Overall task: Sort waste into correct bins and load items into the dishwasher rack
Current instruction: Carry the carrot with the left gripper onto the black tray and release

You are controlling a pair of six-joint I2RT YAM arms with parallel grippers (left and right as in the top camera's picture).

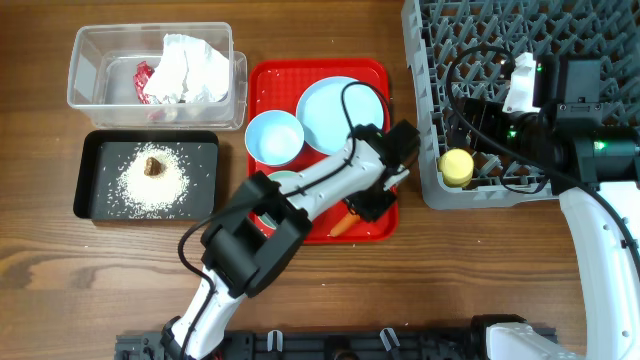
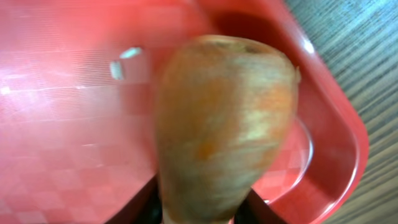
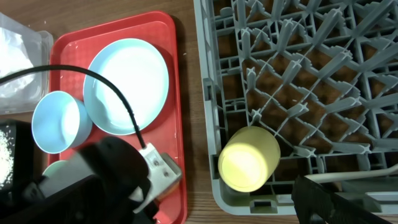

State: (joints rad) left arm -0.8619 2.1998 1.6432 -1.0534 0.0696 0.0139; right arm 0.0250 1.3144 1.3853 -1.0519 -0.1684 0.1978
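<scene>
Left wrist view. Inspector: state of the left end effector (image 1: pixel 368 205)?

Operator: Its fingers (image 2: pixel 146 214) lie against both flanks of the carrot (image 2: pixel 227 118), so I record it as clenched on the carrot. The picture is blurred, and I cannot tell how firm the hold is.

Inspector: Location of the item?

Operator: Between the fingers, directly ahead of the end effector, with the red tray (image 2: pixel 74 124) beneath it and the tray's corner rim just beyond. I cannot tell whether it is lifted or resting.

Inspector: Handling?

Operator: In my judgement it is light, stiff and not fragile. The skin looks smooth and the body tapers, narrower at the fingers and thicker beyond them. Under a loose grip it could slide or pivot. The best hold is across its width near the thicker middle, squeezed firmly, since it should not crush.

Inspector: Destination?

Operator: Probably the black tray (image 1: pixel 80 175), well apart from the end effector and past the red tray's left edge. It holds rice grains (image 1: pixel 150 188) and a brown lump (image 1: pixel 152 165). The clear tub (image 1: pixel 100 70) holds crumpled paper (image 1: pixel 190 65).

Inspector: The other arm?

Operator: The right end effector (image 3: pixel 336 196) is released and holds nothing. The yellow cup (image 3: pixel 249 158) sits just beside it in the grey rack (image 3: pixel 298 62).
</scene>
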